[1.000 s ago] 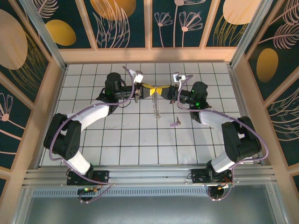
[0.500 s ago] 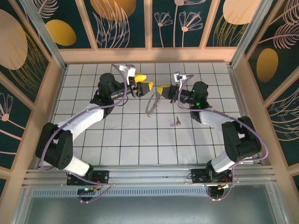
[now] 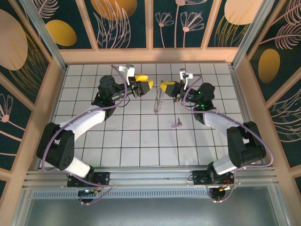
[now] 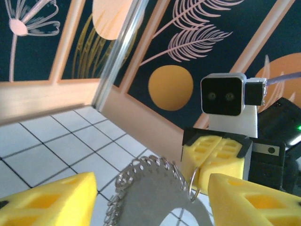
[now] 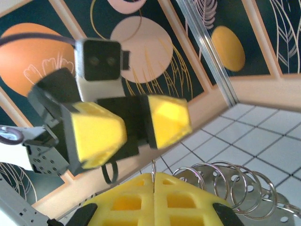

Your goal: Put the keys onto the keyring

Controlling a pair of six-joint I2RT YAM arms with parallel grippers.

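- Keyring (image 3: 159, 101) is pinched at its top end by the right gripper (image 3: 163, 87). Its coiled wire trails away from the fingertips toward the arm bases.
- From the overhead view I cannot tell whether the ring's free end touches the tiled table (image 3: 122, 141) or hangs just above it.
- The right gripper's yellow pads (image 5: 141, 200) are pressed together with no gap between them. A run of pale wire loops fans out just beside them on the right of the wrist view.
- The left gripper (image 3: 145, 82) faces the right gripper tip to tip, near it but apart. Its jaws are spread wide and hold nothing.
- In the left wrist view its two yellow fingers (image 4: 56, 197) sit at the lower corners. The ring's looped edge rises between them, touching neither.
- Straight ahead of the left gripper in that view, the right gripper's closed pads grip a thin wire at the ring's edge.
- The key (image 3: 176, 124), small and mauve-pink, lies flat on the tiles. It is on the near side of the right gripper, well apart from its fingertips and free of the ring.
- It is farther still from the left gripper.
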